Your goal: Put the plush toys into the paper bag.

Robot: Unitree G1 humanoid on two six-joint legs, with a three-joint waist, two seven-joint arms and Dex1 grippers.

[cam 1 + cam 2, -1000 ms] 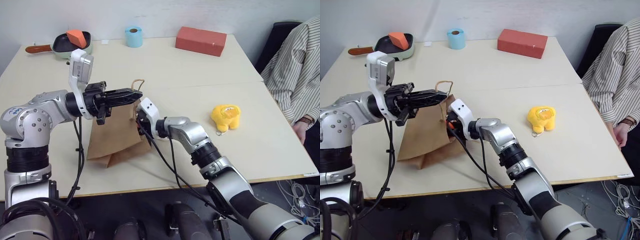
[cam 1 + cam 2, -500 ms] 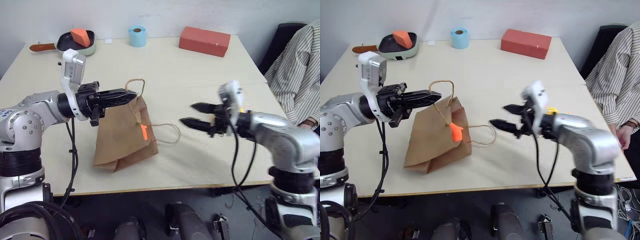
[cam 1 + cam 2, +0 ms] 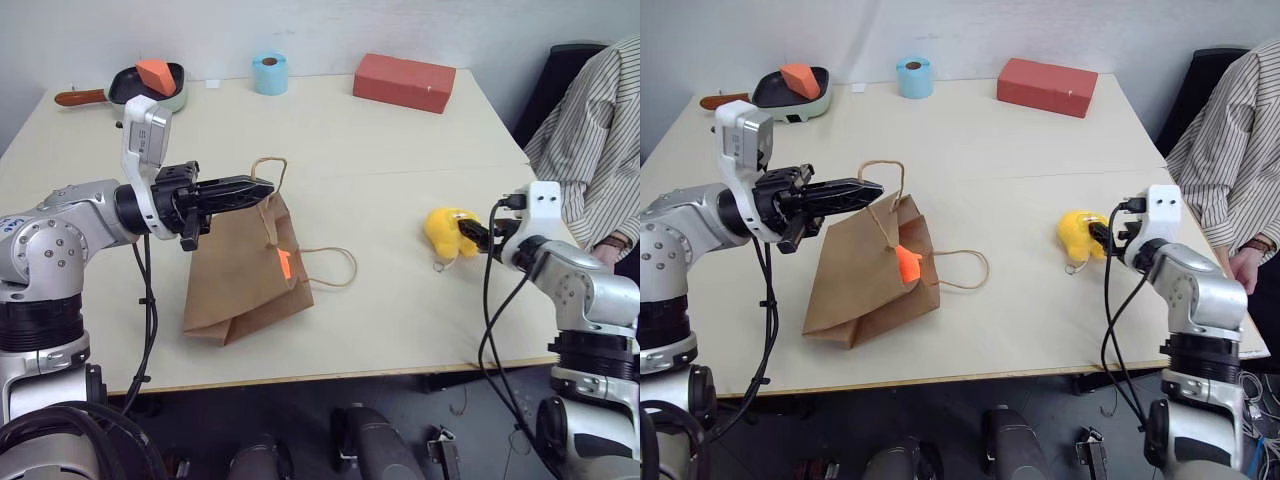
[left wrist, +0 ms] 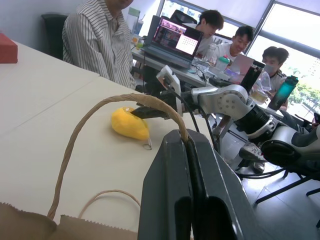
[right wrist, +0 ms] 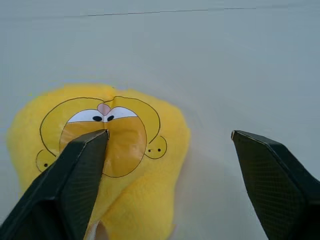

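The brown paper bag (image 3: 238,275) slumps on the table, its mouth facing right. My left gripper (image 3: 262,187) is shut on the bag's upper cord handle (image 4: 100,107) and holds it up. The orange plush toy (image 3: 908,263) peeks out at the bag's mouth, above the second handle, which lies flat on the table. The yellow plush toy (image 3: 447,230) lies on the table at the right. My right gripper (image 5: 170,134) is open, with one finger over the yellow toy (image 5: 135,175) and the other over bare table beside it.
At the back of the table stand a red brick-shaped box (image 3: 404,82), a blue tape roll (image 3: 268,73) and a pan holding an orange wedge (image 3: 145,85). A person in a striped shirt (image 3: 595,140) sits at the table's right edge.
My right gripper left the bag's mouth and swung right to the yellow toy. The orange toy stayed at the bag's mouth. My left gripper kept its hold on the handle.
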